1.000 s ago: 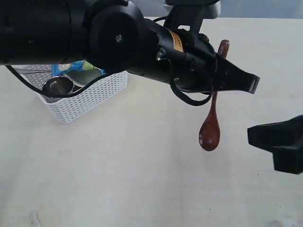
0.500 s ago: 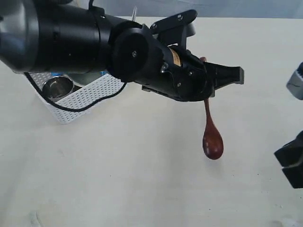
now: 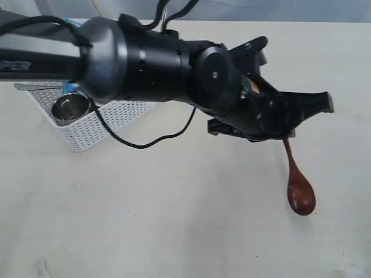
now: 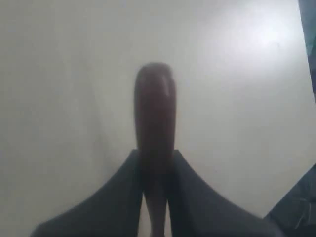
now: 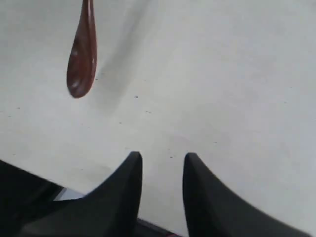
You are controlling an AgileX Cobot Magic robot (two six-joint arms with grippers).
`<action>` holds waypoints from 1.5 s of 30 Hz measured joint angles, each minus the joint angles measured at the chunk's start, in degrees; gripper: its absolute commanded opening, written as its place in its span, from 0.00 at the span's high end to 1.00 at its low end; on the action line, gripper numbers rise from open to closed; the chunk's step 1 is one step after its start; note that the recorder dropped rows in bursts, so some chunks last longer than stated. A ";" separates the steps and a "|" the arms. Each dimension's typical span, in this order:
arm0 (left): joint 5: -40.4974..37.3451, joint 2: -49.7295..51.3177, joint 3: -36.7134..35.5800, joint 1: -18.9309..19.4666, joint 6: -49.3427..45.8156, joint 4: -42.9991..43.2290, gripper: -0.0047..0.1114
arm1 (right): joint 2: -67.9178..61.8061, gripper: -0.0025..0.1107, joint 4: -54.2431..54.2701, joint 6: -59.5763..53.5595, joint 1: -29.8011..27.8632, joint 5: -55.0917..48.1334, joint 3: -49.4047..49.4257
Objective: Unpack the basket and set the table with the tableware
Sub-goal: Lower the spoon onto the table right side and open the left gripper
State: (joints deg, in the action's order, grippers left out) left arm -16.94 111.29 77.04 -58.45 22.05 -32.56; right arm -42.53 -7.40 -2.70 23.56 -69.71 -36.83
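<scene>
Overall light: bright, even and diffuse; the pale surface (image 3: 145, 220) shows no blown-out areas in the exterior view.
Shadows: soft and faint; a grey streak lies beside the spoon (image 5: 82, 59), ahead of the right claw (image 5: 160, 160).
Glare: a white patch on the surface beyond the left claw (image 4: 154, 153); a small glint on the spoon bowl.
Focus: left wrist view hazy, with claw and spoon both blurred; right wrist and exterior views sharp, save for the motion-blurred left arm in the exterior view.
</scene>
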 measured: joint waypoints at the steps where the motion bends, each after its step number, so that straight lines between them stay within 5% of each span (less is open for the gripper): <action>1: -3.45 2.98 4.46 -0.88 -0.62 -0.12 0.96 | 0.56 0.72 -2.97 1.99 0.00 0.00 0.00; 4: -10.48 10.22 14.83 -2.91 -1.48 1.15 0.96 | 3.80 0.97 -8.71 6.63 0.00 -0.08 0.00; 16: -21.33 23.76 35.34 -4.94 11.59 11.97 0.96 | 21.67 0.98 -15.90 10.22 0.00 -0.24 0.00; 28: -22.74 25.61 37.10 -4.94 13.83 13.76 0.96 | 22.03 0.98 -15.99 10.22 0.00 -0.34 0.00; 36: -22.30 26.58 37.10 -4.94 14.13 13.76 0.82 | 22.03 0.98 -15.99 10.22 0.00 -0.34 0.00; 45: -22.05 26.70 37.10 -3.29 14.13 14.57 0.82 | 22.03 0.98 -15.99 10.22 0.00 -0.34 0.00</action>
State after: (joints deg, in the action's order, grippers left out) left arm -39.00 137.99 114.15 -61.74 36.18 -17.99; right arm -20.49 -23.39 7.52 23.56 -70.05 -36.83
